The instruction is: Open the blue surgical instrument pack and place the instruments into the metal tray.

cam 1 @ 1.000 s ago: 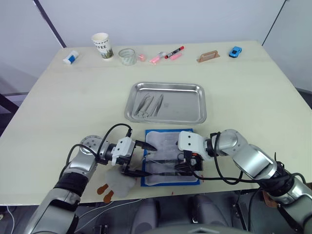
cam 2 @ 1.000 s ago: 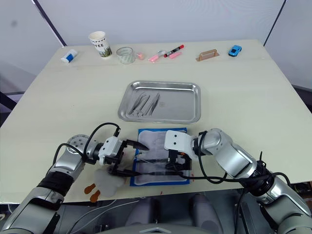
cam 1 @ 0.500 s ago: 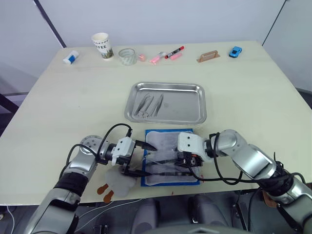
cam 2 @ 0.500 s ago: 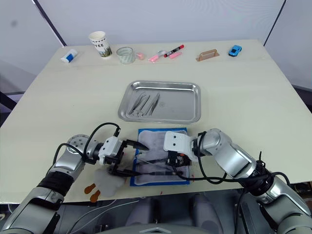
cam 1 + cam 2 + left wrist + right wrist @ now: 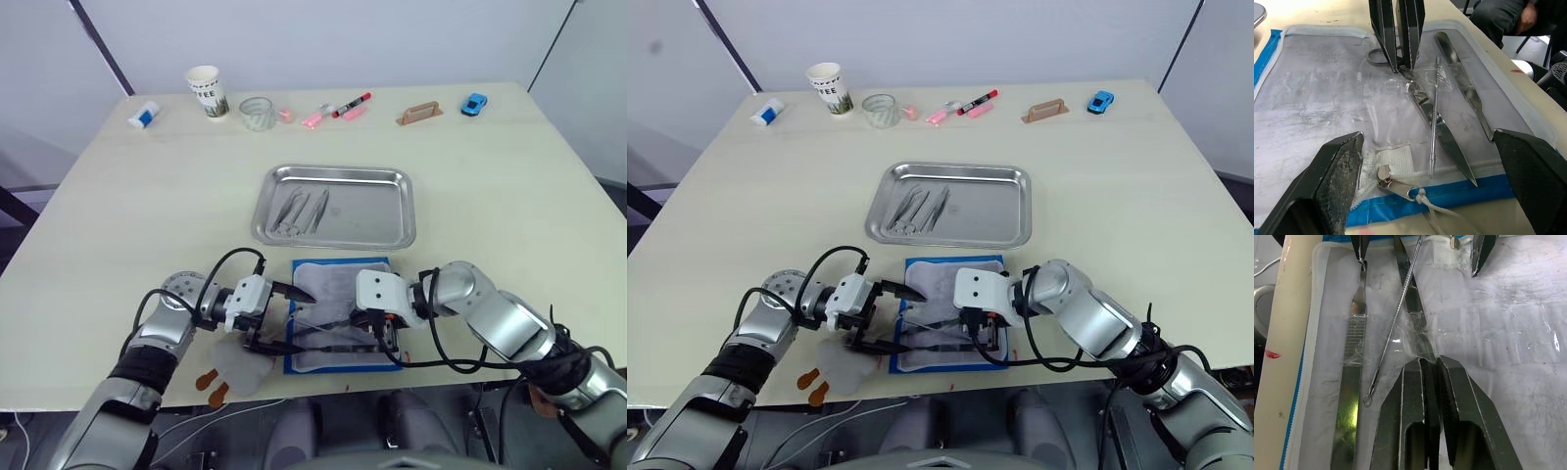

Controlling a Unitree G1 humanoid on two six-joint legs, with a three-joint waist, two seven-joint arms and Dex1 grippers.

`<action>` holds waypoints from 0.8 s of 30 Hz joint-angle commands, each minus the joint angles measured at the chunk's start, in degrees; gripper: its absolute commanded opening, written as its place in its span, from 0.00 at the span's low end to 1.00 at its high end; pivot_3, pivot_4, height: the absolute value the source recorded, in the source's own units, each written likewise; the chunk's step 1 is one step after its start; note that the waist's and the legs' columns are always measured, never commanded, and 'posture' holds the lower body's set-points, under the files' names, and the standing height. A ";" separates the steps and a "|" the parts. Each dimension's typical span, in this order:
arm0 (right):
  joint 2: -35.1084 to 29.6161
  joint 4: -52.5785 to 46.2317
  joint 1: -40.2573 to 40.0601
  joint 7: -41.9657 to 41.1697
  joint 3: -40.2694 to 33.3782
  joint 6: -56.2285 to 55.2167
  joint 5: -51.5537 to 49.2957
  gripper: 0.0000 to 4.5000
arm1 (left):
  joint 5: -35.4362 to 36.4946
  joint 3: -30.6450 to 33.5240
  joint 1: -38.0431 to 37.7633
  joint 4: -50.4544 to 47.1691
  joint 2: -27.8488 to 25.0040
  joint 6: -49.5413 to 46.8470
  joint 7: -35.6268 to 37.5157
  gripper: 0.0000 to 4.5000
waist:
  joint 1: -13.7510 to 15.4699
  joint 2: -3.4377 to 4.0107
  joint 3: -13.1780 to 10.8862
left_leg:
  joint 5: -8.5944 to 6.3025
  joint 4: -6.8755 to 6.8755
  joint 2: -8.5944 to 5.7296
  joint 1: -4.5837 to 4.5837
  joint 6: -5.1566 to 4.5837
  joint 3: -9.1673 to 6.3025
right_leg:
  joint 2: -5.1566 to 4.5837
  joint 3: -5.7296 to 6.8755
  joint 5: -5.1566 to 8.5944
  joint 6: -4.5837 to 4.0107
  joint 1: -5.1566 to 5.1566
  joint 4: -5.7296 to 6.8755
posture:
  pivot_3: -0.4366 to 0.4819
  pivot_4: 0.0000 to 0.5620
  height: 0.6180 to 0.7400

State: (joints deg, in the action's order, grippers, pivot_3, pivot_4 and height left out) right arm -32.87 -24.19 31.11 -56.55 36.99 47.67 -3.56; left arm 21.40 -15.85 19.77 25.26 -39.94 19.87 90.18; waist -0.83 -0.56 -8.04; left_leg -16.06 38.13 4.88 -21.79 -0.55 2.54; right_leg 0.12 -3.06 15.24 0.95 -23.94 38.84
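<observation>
Pack [image 5: 341,315] lies unzipped and flat at the table's [image 5: 147,196] near edge, just in front of the tray [image 5: 377,211], its pale lining up. Scissors [image 5: 1442,139], a thin probe [image 5: 1434,122] and a flat handle [image 5: 1464,88] lie on the lining under clear film. The right gripper [image 5: 1431,363] points down onto the pack, fingers pinched on the scissors near the ring end. The left gripper [image 5: 279,318] rests at the pack's left edge, fingers spread wide, holding nothing. Several instruments [image 5: 299,211] lie in the tray's left half. Along the far edge stand a cup [image 5: 204,90], a glass [image 5: 256,113], markers [image 5: 338,108] and a toy car [image 5: 473,104].
</observation>
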 commanded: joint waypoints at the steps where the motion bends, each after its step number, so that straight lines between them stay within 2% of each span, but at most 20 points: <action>1: -2.64 -0.46 0.23 0.85 -0.60 4.24 0.93 0.01 | -3.32 -1.38 -1.85 2.41 -1.18 -1.30 2.32 1.00 | 0.06 0.00 0.00 | 0.00 0.00 0.00 0.00 0.00 0.00 | -0.01 0.00 0.00 0.00 0.00 0.00 | 0.48 0.27 0.98; 6: -2.95 -2.47 -0.49 2.22 -0.69 7.84 -0.17 0.01 | -3.17 -1.54 -1.82 2.45 -1.31 -1.24 2.32 1.00 | 0.09 0.00 0.00 | 0.00 0.01 0.00 -0.02 0.00 0.01 | -0.03 0.01 0.00 0.00 0.00 -0.01 | 0.48 0.27 0.98; 12: -1.88 -1.51 -1.12 4.91 -0.63 7.18 -0.20 0.01 | -3.16 -1.60 -1.71 2.53 -1.34 -1.32 2.32 1.00 | 0.03 0.00 0.00 | 0.00 0.00 -0.01 0.00 0.00 0.01 | -0.03 0.02 0.00 0.01 0.00 -0.01 | 0.48 0.27 0.98; 18: -2.63 -1.51 -0.86 4.19 -0.26 6.51 -0.66 0.01 | -3.22 -1.54 -1.60 2.61 -1.25 -1.40 2.32 1.00 | 0.02 0.00 0.00 | 0.00 0.01 -0.01 0.00 0.00 0.01 | -0.03 0.01 0.00 0.01 0.00 -0.01 | 0.48 0.27 0.98; 20: -3.14 -1.75 -0.73 3.42 -0.04 6.47 -1.04 0.19 | -3.23 -1.55 -1.52 2.66 -1.19 -1.42 2.32 1.00 | 0.02 0.00 0.00 | 0.00 0.00 -0.01 0.00 0.00 0.01 | -0.03 0.01 0.00 0.01 0.00 -0.01 | 0.48 0.27 0.98; 21: -3.27 -1.88 -0.80 3.52 -0.08 6.23 -0.93 0.23 | -3.24 -1.55 -1.49 2.67 -1.16 -1.42 2.32 1.00 | 0.02 0.00 0.00 | 0.00 0.01 -0.01 0.00 0.00 0.01 | -0.03 0.01 0.00 0.01 0.00 -0.01 | 0.48 0.27 0.98; 22: -3.23 -1.85 -0.95 4.01 -0.24 5.63 -0.60 0.31 | -3.25 -1.56 -1.43 2.74 -1.14 -1.41 2.32 1.00 | 0.02 -0.01 0.01 | 0.00 0.01 -0.01 0.00 0.00 0.01 | -0.03 0.01 0.00 0.01 0.00 -0.01 | 0.48 0.27 0.98; 23: -3.07 -1.75 -1.07 4.46 -0.46 5.28 -0.51 0.42 | -3.27 -1.57 -1.39 2.77 -1.12 -1.39 2.32 1.00 | 0.02 -0.01 0.01 | 0.00 0.00 -0.01 0.00 0.00 0.01 | -0.03 0.01 0.01 0.00 0.00 -0.01 | 0.48 0.27 0.98; 24: -3.04 -1.78 -1.10 4.59 -0.57 5.26 -0.61 0.42 | -3.28 -1.56 -1.37 2.76 -1.10 -1.39 2.32 1.00 | 0.01 -0.01 0.01 | 0.00 0.00 -0.01 0.00 0.00 0.01 | -0.03 0.02 0.01 0.00 0.00 -0.01 | 0.48 0.27 0.98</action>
State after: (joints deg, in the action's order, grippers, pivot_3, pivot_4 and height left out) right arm -34.86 -27.01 30.67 -52.94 36.50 52.47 -5.23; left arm 21.40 -15.89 20.11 25.30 -40.00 19.88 90.18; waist -0.82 -0.57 -8.03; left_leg -16.06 38.13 4.87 -21.78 -0.55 2.55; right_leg 0.09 -3.04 15.25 0.95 -23.93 38.83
